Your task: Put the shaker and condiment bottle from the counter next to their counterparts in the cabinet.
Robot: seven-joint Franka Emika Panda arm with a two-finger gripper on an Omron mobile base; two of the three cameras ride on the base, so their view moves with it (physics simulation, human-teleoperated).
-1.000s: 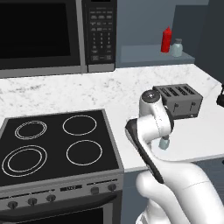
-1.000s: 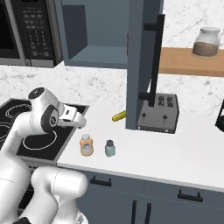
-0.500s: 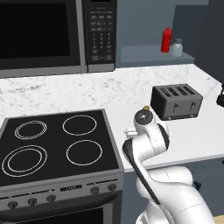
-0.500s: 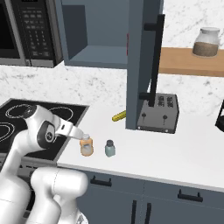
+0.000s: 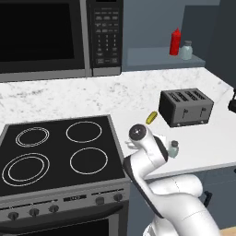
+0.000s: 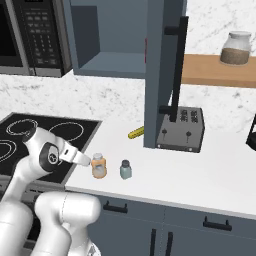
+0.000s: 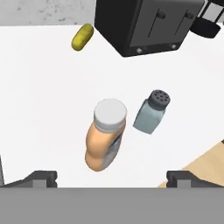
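Spreading broad and white under everything, the counter (image 6: 210,175) carries the black toaster (image 6: 181,130) beside the open cabinet (image 6: 117,35), whose shelf holds the red squeeze bottle (image 5: 175,41) and the twin shaker (image 5: 186,50) side by side. Near the counter's front edge the condiment bottle (image 7: 105,133) stands upright, the shaker (image 7: 151,111) just beside it — close, not touching. A small yellow item (image 7: 82,36) lies farther back toward the toaster. The gripper (image 7: 111,177) hovers above the orange bottle, fingers spread wide — holding nothing.
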